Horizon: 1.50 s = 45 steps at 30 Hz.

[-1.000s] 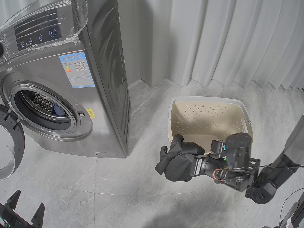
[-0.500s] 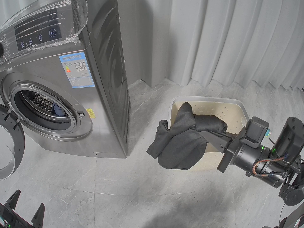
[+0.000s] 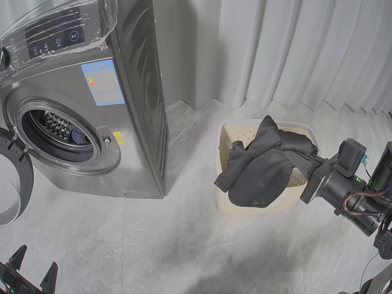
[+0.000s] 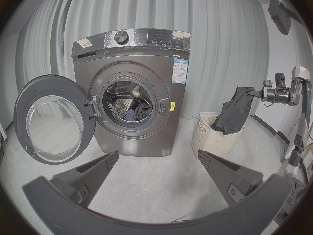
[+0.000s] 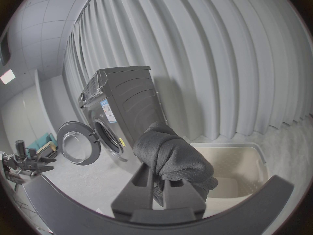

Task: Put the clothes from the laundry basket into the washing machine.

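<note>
Right gripper [image 5: 158,185]: it is clamping tight on the dark grey garment [image 3: 257,172], holding it up above the laundry basket [image 3: 261,210].
Garment: it is hanging from the fingers, its lower folds reaching down to the basket's rim.
Washing machine [image 3: 134,82]: it is standing left of the basket, its door [image 4: 53,118] wide open, clothes [image 4: 137,112] lying in the drum.
Left gripper [image 4: 157,153]: it is hovering well above the floor, jaws spread apart, facing the machine.
</note>
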Available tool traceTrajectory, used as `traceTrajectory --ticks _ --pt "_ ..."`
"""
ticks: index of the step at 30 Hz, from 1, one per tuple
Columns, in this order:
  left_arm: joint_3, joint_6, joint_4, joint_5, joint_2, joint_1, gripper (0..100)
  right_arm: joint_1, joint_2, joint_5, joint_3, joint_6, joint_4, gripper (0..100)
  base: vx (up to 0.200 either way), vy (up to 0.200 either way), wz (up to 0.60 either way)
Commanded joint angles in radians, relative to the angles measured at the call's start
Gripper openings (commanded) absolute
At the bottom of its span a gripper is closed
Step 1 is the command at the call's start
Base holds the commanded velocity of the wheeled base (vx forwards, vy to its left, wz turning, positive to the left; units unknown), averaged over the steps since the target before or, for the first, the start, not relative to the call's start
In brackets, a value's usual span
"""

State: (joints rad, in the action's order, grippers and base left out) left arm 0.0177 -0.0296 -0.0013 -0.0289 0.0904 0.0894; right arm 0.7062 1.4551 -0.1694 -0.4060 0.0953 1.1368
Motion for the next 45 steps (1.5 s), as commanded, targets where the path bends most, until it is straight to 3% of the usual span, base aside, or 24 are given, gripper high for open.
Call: traceTrajectory --ticks 1,4,45 --pt "-0.018 -0.003 0.000 0.000 0.002 0.000 100 -0.027 0.001 -0.027 -0.001 0.000 -0.003 0 0.000 0.000 0.00" --pt "-0.018 -0.006 0.000 0.000 0.002 0.000 100 -0.027 0.021 -0.029 -0.002 0.001 0.000 0 0.000 0.000 0.00" --pt "-0.018 -0.012 0.000 0.001 0.002 0.001 100 0.052 0.022 -0.001 -0.025 0.003 0.064 0 0.000 0.200 0.00"
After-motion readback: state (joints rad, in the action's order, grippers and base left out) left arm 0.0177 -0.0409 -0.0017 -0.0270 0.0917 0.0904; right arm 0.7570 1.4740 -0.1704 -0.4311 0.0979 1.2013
